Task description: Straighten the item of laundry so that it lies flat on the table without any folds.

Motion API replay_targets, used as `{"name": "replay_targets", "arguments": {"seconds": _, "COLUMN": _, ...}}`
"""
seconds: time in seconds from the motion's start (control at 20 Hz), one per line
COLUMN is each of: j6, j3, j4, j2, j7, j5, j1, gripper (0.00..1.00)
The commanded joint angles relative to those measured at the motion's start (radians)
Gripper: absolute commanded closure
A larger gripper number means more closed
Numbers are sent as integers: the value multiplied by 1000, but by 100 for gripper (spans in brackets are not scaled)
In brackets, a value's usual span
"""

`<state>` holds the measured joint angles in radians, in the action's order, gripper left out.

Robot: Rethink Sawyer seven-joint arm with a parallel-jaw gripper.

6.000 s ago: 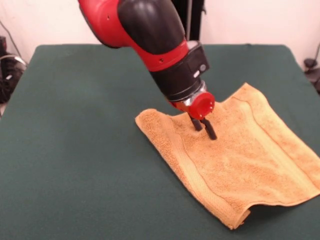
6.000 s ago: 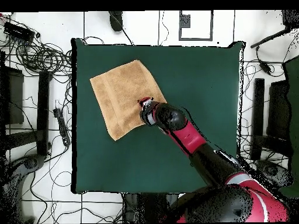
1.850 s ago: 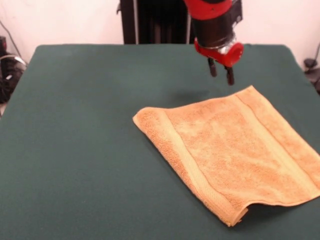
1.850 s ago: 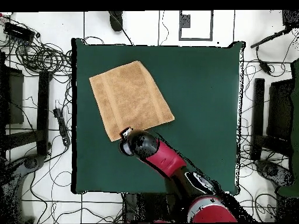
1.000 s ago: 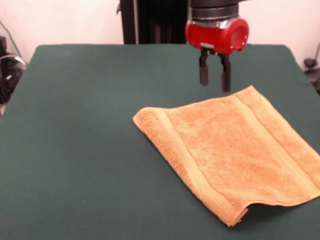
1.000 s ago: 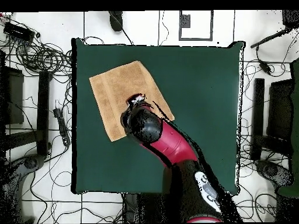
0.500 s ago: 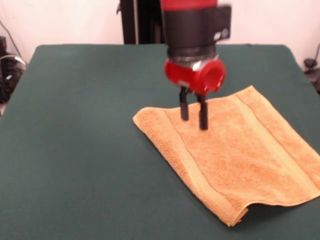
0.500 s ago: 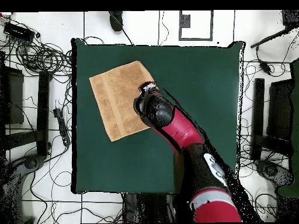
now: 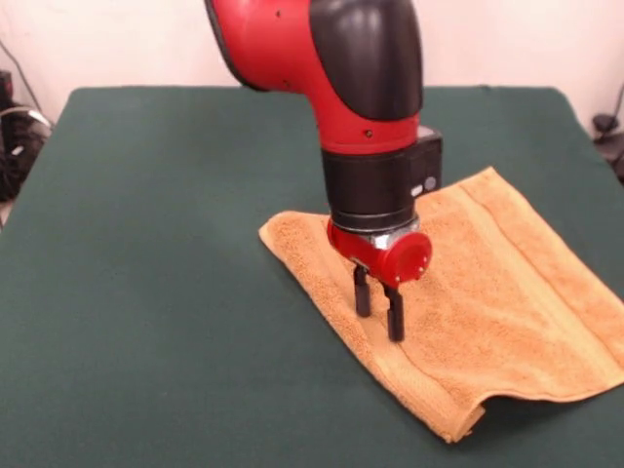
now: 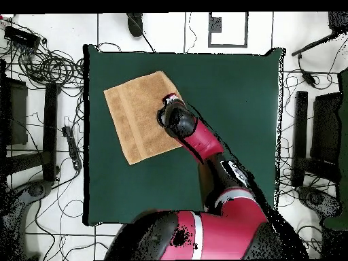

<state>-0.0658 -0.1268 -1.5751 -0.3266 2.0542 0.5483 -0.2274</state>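
The orange-tan towel (image 9: pixel 487 292) lies spread on the right part of the green table (image 9: pixel 146 244), with a paler band along its left side and another near its right edge. Its near edge at the front right lifts a little and casts a shadow. My gripper (image 9: pixel 378 307) points straight down over the towel's left part, beside the left band. Its two black fingers are apart with nothing between them, and their tips are at or just above the cloth. In the overhead view the arm (image 10: pixel 197 139) reaches over the towel (image 10: pixel 136 115) and hides the gripper.
The table's (image 10: pixel 231 88) green cloth stretches wide around the towel. Cables and dark equipment (image 10: pixel 41 61) lie on the floor round the table. Black gear (image 9: pixel 15 136) shows past the table's left edge in the front view.
My gripper has come from above the towel's far edge toward the camera and down onto the towel's left part. The towel has not moved in the last two seconds.
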Motion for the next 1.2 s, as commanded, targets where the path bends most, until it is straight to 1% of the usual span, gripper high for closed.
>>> {"name": "replay_targets", "arguments": {"seconds": 0.05, "j6": -198, "j3": -111, "j4": 89, "j2": 122, "j7": 158, "j5": 55, "j1": 44, "gripper": 0}}
{"name": "replay_targets", "arguments": {"seconds": 0.15, "j6": -306, "j3": -102, "j4": 102, "j2": 130, "j7": 168, "j5": 58, "j1": 41, "gripper": 0}}
{"name": "replay_targets", "arguments": {"seconds": 0.3, "j6": -498, "j3": -91, "j4": 94, "j2": 115, "j7": 208, "j5": 52, "j1": 22, "gripper": 0}}
{"name": "replay_targets", "arguments": {"seconds": 0.45, "j6": -626, "j3": -67, "j4": 66, "j2": 86, "j7": 255, "j5": 44, "j1": 11, "gripper": 0}}
{"name": "replay_targets", "arguments": {"seconds": 0.65, "j6": -747, "j3": -53, "j4": 22, "j2": 45, "j7": 264, "j5": 31, "j1": -18, "gripper": 0}}
{"name": "replay_targets", "arguments": {"seconds": 0.8, "j6": -808, "j3": -28, "j4": 24, "j2": 34, "j7": 258, "j5": 17, "j1": -24, "gripper": 0}}
{"name": "replay_targets", "arguments": {"seconds": 0.9, "j6": -823, "j3": -3, "j4": 64, "j2": 62, "j7": 240, "j5": -2, "j1": -30, "gripper": 0}}
{"name": "replay_targets", "arguments": {"seconds": 1.2, "j6": -648, "j3": 56, "j4": 270, "j2": 258, "j7": 163, "j5": -35, "j1": -25, "gripper": 0}}
